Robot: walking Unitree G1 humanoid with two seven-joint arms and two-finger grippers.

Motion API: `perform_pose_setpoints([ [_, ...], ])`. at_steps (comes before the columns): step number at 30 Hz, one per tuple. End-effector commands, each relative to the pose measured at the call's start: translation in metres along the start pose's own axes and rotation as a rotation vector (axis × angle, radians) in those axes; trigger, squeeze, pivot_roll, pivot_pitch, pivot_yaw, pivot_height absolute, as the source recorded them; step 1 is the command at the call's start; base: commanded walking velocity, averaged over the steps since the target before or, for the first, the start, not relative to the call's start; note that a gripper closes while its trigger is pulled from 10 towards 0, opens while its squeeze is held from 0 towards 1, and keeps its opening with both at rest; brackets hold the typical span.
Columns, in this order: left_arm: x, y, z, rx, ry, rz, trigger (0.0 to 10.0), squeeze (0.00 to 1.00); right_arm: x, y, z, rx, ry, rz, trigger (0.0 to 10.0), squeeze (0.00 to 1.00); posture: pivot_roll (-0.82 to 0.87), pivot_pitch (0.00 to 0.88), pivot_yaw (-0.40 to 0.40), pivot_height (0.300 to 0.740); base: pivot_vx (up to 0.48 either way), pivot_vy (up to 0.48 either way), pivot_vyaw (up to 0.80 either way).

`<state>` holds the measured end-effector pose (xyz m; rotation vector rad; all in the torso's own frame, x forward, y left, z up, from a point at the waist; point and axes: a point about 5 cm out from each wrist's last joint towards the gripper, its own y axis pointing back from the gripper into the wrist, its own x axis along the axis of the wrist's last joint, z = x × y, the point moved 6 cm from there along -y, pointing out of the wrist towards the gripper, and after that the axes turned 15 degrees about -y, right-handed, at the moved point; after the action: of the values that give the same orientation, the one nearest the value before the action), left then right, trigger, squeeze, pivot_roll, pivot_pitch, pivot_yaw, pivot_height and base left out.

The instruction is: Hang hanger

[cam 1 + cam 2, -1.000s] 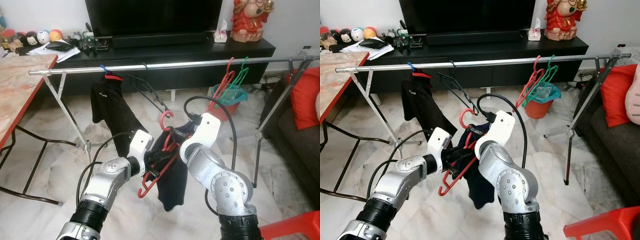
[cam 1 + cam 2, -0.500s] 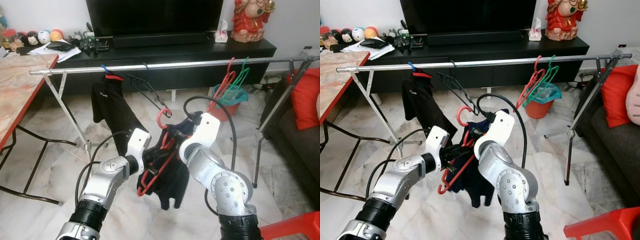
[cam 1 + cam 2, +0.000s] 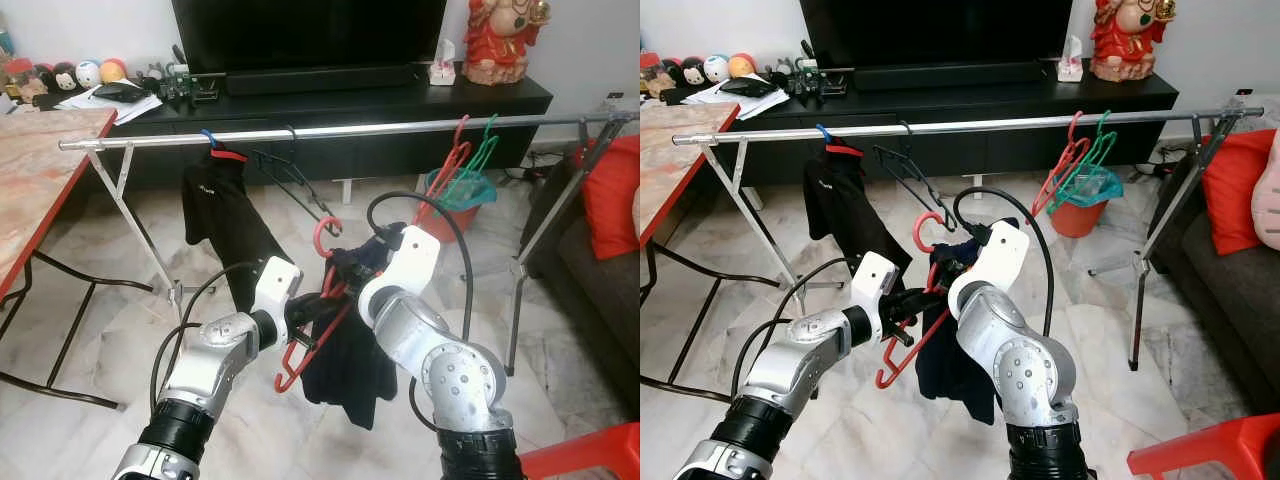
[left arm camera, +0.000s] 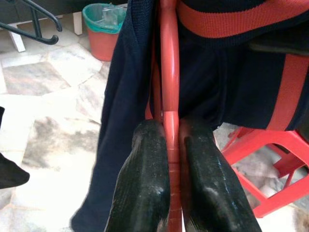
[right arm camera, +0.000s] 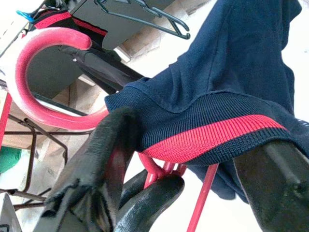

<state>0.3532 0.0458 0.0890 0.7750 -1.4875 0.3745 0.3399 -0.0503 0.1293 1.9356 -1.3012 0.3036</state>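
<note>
Red hanger [image 3: 312, 318] with a navy garment [image 3: 345, 350] draped on it is held between the two arms, below and in front of the metal clothes rail [image 3: 340, 130]; its hook [image 3: 326, 236] curls upward toward the rail and its long axis slants from upper right to lower left. Left gripper [image 4: 171, 159] has its jaws pinched tight on the hanger's red bar, as the left wrist view shows. Right gripper [image 5: 145, 179] sits at the neck just under the hook, jaws spread around the garment's red-banded collar, and is the nearer to the hook. The hook must rise and go forward to reach the rail's free stretch between the black hanger [image 3: 300, 185] and the red and green hangers [image 3: 465, 160]. Beyond stand a television cabinet [image 3: 400, 105], a marbled worktop [image 3: 40, 170], a marble floor [image 3: 100, 330] and a bucket [image 3: 465, 200].
</note>
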Motion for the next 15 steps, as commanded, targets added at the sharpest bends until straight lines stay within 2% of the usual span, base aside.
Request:
perform_pose_setpoints([
  [1,0.0151,-0.002,-0.0058,0.014,-0.023,0.051,10.0,0.0,-0.0519,0.0105,-0.045,0.106,-0.163,-0.16,10.0,1.0,-0.06,0.0,0.02,0.74,0.0,0.0,0.0],
  [15,0.0151,-0.002,-0.0058,0.014,-0.023,0.051,10.0,0.0,-0.0519,0.0105,-0.045,0.106,-0.163,-0.16,10.0,1.0,-0.06,0.0,0.02,0.74,0.0,0.0,0.0],
])
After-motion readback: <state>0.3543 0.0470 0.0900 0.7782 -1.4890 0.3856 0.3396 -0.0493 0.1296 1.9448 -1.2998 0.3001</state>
